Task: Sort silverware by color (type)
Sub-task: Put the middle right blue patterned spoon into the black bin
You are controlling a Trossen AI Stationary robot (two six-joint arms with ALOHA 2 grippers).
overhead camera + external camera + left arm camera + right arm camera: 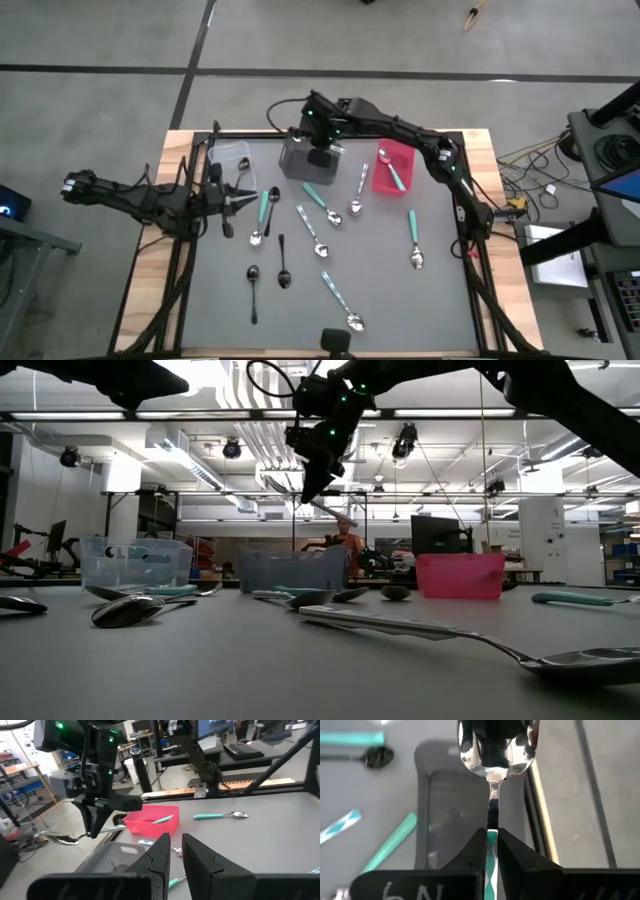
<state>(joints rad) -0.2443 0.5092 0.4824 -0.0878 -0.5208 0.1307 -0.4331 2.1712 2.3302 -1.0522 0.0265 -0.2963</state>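
Observation:
My right gripper (320,152) hangs over the dark grey bin (300,165) at the far side, shut on a teal-handled spoon (495,750) whose silver bowl points away from the fingers. The same spoon juts out below the gripper in the low view (328,508). My left gripper (243,201) waits level at the table's left, shut and empty (175,852). Several spoons lie flat on the grey mat: teal-handled ones (413,238), silver ones (312,235) and black ones (283,262). My right gripper pinches the spoon's teal-and-white handle (491,839) between its two fingers, which lie across the handle. The fingers slant down from the table's right side. The spoon is lifted clear above the dark grey bin, its bowl (496,745) foremost.
A clear bin (232,155) stands left of the dark grey one, and a red bin (400,160) with a teal-handled spoon in it stands to the right. Black frame rails run along the mat's edges (462,230). Beyond the table is a workshop room.

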